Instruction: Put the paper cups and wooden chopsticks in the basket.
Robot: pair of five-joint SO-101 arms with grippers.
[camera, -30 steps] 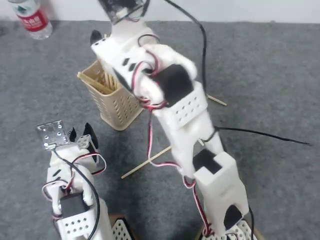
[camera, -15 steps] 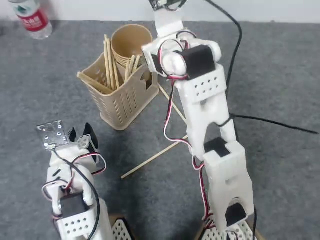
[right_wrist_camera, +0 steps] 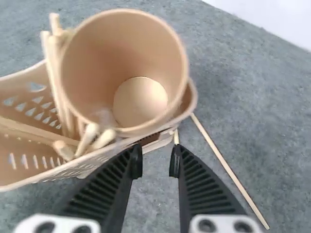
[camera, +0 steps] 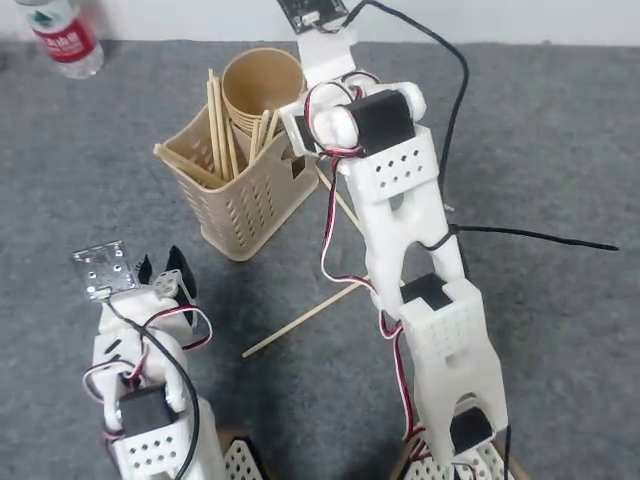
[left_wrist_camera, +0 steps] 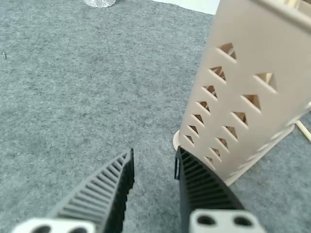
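Observation:
A tan slotted basket stands on the grey carpet with a paper cup and several wooden chopsticks upright in it. In the right wrist view my right gripper hangs open and empty just outside the basket rim, beside the cup. One loose chopstick lies in front of the basket, and another runs along the carpet under the right arm. My left gripper is open low beside the basket wall; the high view shows the left gripper at lower left.
A plastic bottle lies at the far left corner by the white wall. A black cable trails across the carpet on the right. Bare carpet spreads left of the basket.
The right arm has swung off the top of the basket toward its right side, uncovering the cup and chopsticks inside. The left arm has stayed still.

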